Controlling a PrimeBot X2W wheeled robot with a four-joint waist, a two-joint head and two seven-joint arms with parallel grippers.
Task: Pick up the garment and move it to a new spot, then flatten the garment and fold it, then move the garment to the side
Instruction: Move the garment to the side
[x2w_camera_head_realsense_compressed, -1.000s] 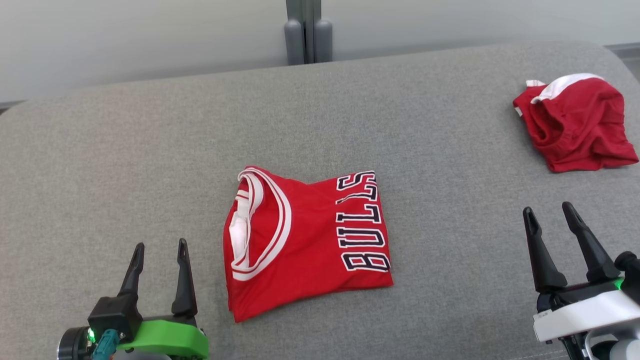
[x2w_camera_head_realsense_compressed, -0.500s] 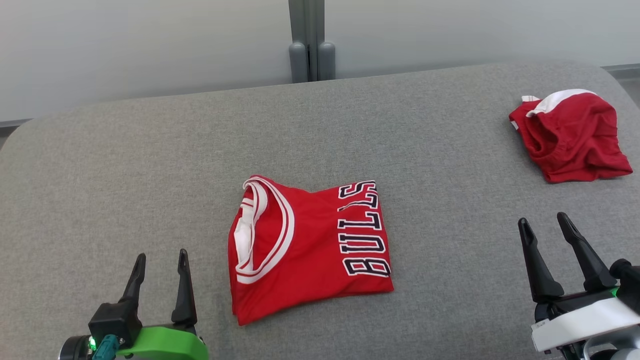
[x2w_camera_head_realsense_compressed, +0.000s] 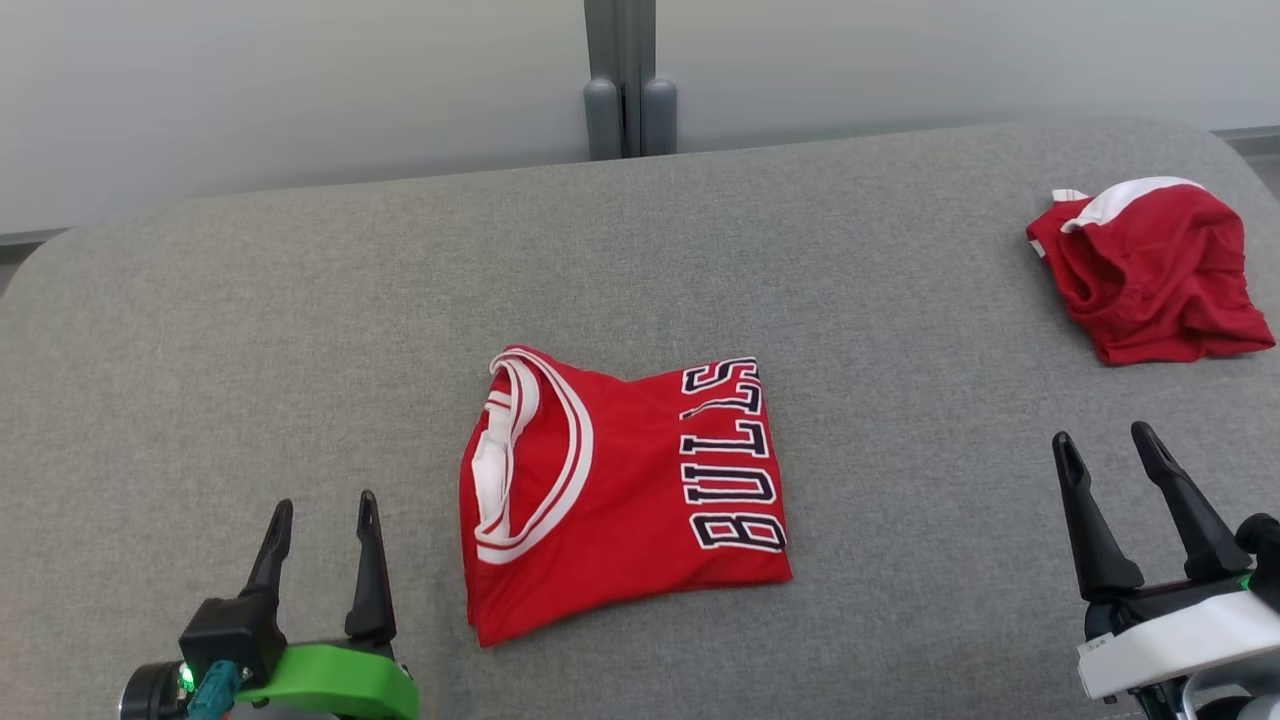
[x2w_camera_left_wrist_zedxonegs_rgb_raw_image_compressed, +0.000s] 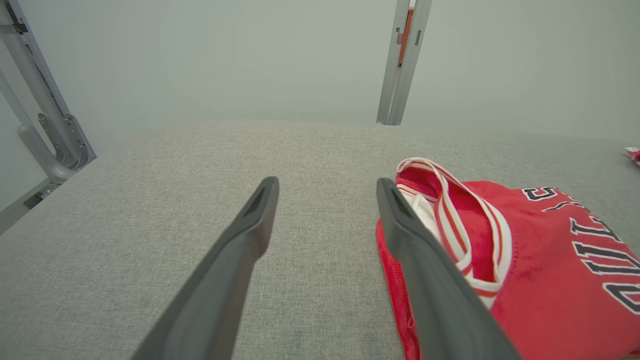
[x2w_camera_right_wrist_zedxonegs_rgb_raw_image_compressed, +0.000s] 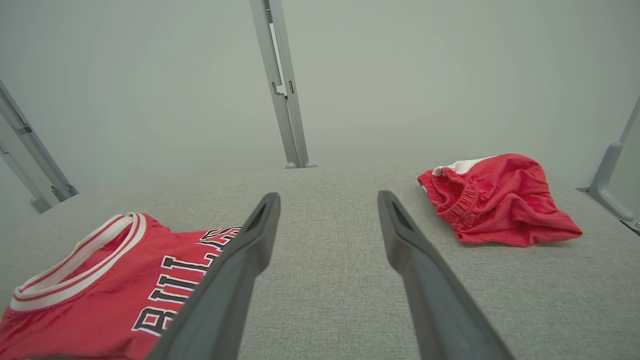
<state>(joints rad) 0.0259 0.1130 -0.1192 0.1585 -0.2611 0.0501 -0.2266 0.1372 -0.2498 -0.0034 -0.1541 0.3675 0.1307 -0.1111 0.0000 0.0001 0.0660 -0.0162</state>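
Two grippers stand open and empty at the near side of a grey padded surface (x2w_camera_head_realsense_compressed: 300, 300), one on either side of a folded red jersey (x2w_camera_head_realsense_compressed: 620, 490). The left gripper (x2w_camera_head_realsense_compressed: 325, 502), on a green wrist mount (x2w_camera_head_realsense_compressed: 330, 685), sits at the lower left of the head view. Its two dark fingers are spread wide and point away from the robot, almost parallel, with nothing between them. The right gripper (x2w_camera_head_realsense_compressed: 1102, 435), on a white housing (x2w_camera_head_realsense_compressed: 1180, 640), sits at the lower right. Its fingers are likewise fully parted, hold nothing, and lean a little toward the robot's left. The jersey lies flat at the middle of the surface, between the two grippers and apart from both, nearer the left one. Its white-striped collar faces the left gripper, and the lettering "BULLS" runs along the edge toward the right. In the left wrist view the collar lies just beside that gripper's right-hand finger. In the right wrist view the fingers reach low over bare surface, with the jersey off to their left. A second red garment (x2w_camera_head_realsense_compressed: 1150, 270) with a white band lies crumpled at the far right, well apart from the jersey. Behind the surface a grey post (x2w_camera_head_realsense_compressed: 630, 80) rises against a pale wall (x2w_camera_head_realsense_compressed: 250, 90).
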